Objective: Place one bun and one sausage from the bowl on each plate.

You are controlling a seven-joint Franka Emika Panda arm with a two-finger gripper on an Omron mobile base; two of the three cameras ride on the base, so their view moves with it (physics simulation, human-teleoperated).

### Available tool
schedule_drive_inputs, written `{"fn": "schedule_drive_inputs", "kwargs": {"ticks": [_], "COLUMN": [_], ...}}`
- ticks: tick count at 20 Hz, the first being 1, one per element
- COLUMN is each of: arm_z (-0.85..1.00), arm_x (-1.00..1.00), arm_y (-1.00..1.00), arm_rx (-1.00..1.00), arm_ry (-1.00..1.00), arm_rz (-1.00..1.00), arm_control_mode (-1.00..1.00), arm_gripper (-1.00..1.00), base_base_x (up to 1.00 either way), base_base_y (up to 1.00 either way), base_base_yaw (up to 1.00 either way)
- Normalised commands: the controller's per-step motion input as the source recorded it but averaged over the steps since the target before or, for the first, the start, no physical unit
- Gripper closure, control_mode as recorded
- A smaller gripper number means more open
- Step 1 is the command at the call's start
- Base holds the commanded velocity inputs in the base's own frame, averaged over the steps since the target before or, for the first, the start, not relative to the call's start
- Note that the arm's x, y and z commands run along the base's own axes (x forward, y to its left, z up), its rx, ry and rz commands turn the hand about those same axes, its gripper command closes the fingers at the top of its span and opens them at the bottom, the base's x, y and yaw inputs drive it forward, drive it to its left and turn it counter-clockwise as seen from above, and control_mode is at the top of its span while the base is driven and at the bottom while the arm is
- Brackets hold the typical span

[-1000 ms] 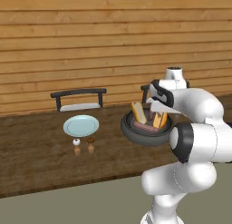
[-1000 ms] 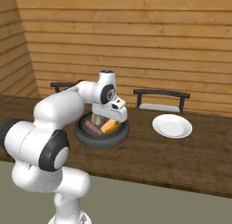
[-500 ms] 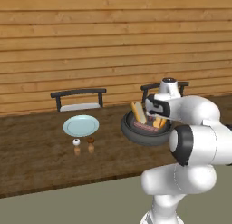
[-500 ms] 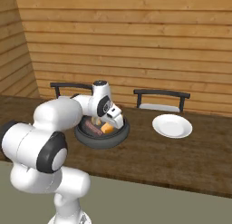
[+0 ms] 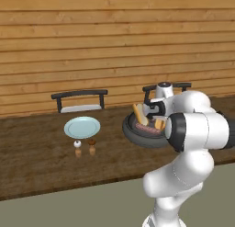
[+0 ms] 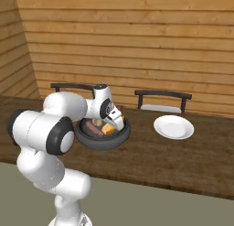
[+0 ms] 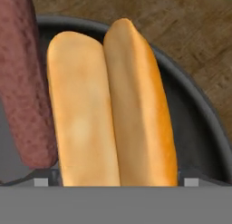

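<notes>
From the left base view, your arm's white forearm is covering the right side of the bowl, so part of its contents is hidden. The claw is hanging low over the bowl's middle, and its tips are too small to read here. A bun is leaning upright at the bowl's left side, just beside the claw. The pale blue plate is lying well to the left on the counter, bare, with two small shakers standing just in front of it.

From the right base view, your elbow is cutting off the bowl's left rim. The claw is dipping inside the bowl's right half, over an orange bun and a dark sausage. The white plate is sitting bare, well to the right.

From the hand view, the bun, a split pale-golden roll, is lying directly ahead between the fingertips, which are standing wide apart at either side and gripping nothing. A reddish-brown sausage is lying alongside it, cut off by the frame edge. The bowl's dark rim is curving past on the far side.
</notes>
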Motion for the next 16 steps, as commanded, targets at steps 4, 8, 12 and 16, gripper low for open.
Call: {"fn": "schedule_drive_inputs", "kwargs": {"ticks": [4, 8, 12, 16], "arm_z": [-0.31, -0.09, 0.77, 1.0], "arm_x": [0.04, -0.12, -0.49, -0.17], "arm_y": [0.0, 0.0, -0.08, -0.51], "arm_rx": [0.0, 0.0, 0.0, 0.01], "arm_ry": [0.0, -0.08, -0.18, -0.07], "arm_rz": [-0.05, -0.01, 0.0, -0.09], "arm_control_mode": [-1.0, -1.0, -1.0, -1.0], "arm_gripper": [1.0, 1.0, 1.0, 1.0], "base_base_x": [0.0, 0.0, 0.0, 0.0], "base_base_y": [0.0, 0.0, 0.0, 0.0], "base_base_yaw": [0.0, 0.0, 0.0, 0.0]}}
